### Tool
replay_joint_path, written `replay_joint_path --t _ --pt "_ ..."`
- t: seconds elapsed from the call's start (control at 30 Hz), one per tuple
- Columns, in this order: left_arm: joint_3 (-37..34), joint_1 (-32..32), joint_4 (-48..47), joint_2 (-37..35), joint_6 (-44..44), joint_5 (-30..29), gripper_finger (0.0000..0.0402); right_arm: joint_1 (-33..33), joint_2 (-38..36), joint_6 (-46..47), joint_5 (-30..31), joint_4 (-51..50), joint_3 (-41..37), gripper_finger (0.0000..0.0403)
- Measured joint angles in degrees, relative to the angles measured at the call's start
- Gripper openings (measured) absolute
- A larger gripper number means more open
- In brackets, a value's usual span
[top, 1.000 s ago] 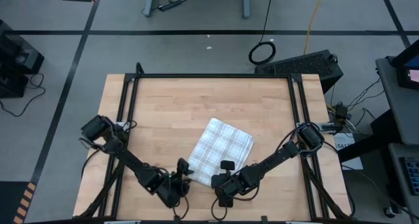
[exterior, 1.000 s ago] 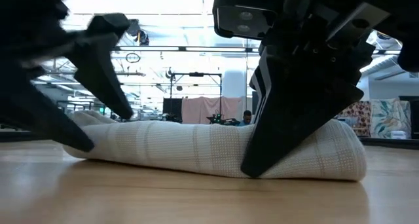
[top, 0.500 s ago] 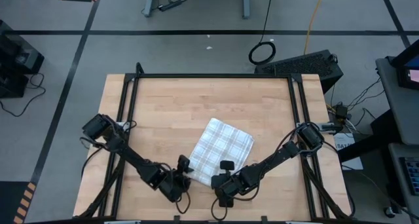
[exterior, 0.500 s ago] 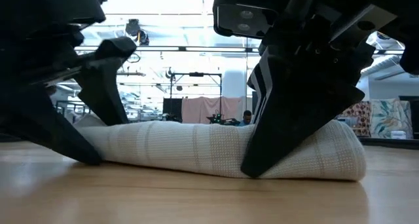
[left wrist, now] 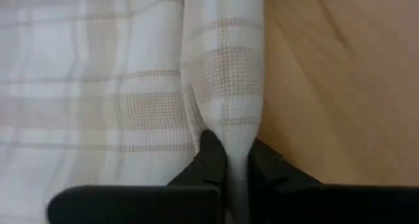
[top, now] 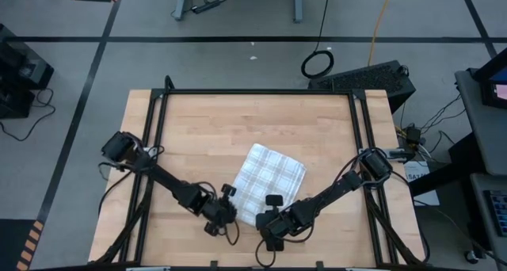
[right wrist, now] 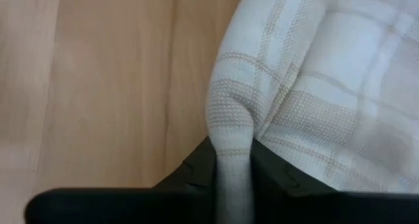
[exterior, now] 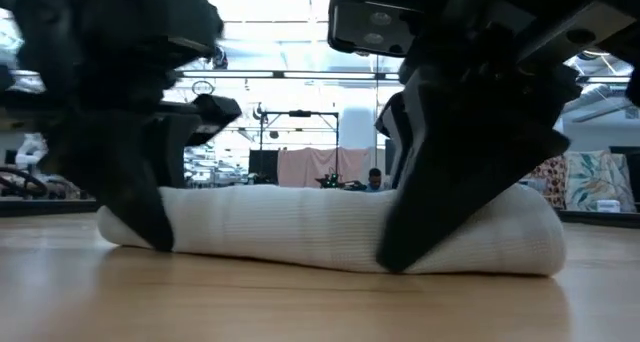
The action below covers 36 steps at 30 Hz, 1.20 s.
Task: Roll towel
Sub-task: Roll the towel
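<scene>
The white towel (top: 268,178) with thin check lines lies folded and skewed on the wooden table, right of its middle. In the low view the towel (exterior: 300,227) is a low, thick bundle lying flat on the wood. My left gripper (top: 229,208) is shut on the left end of the towel's near edge. My right gripper (top: 272,216) is shut on the right end of the same edge. The left gripper slants down from the left side, the right gripper from the right side. My left gripper pinches a raised fold of the towel's near edge (left wrist: 229,135) between its two fingers (left wrist: 211,160), slanting down from the left side. The fold runs away from the fingers along the edge. The rest of the towel lies slack on the table. My right gripper pinches a bunched fold of the near edge (right wrist: 230,135) between its two fingers (right wrist: 200,168), slanting down from the right side. The cloth puckers just beyond the fingertips. The towel stays on the table (right wrist: 111,86).
Bare wood (top: 214,132) lies beyond the towel toward the far and left edges. Black frame rails (top: 150,136) run along the table's left and right sides. Both arms reach in from the left and right sides.
My left gripper has moved down onto the left end of the towel's near edge, rolled a little, and shut on it; its fingers stood wide apart a second ago. The towel has stayed in place.
</scene>
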Motion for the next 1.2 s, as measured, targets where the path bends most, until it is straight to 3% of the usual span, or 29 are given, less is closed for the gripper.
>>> replay_joint_path --t 0.1,0.3,0.4,0.6,0.83,1.0,1.2 --pt "0.02 2.43 0.03 -1.02 -5.42 6.57 0.0026 0.42 -2.09 1.05 1.8 -3.19 -0.25 0.0078" --pt "-0.1 8.22 -0.42 -1.73 -16.67 25.14 0.0025 3.18 -7.6 0.46 6.54 -9.64 -0.33 0.0147" --pt "-0.24 11.13 0.5 -1.63 -18.31 31.95 0.0023 6.12 -8.48 -0.76 11.95 -12.0 -0.3 0.0179" --pt "-0.35 15.47 3.17 -1.47 -20.29 41.43 0.0023 12.67 -7.96 -4.8 24.8 -5.32 -0.2 0.022" --pt "-0.28 17.75 3.94 -0.59 -22.53 45.76 0.0022 12.12 -2.85 -3.99 27.95 -3.73 -0.17 0.0226" --pt "-0.28 18.25 3.95 0.09 -24.26 45.82 0.0022 10.01 -1.07 -2.58 28.24 -4.31 -0.17 0.0216" --pt "-0.26 18.24 3.84 0.17 -24.38 44.91 0.0022 6.98 -0.85 1.91 22.11 -5.27 -0.08 0.0193"
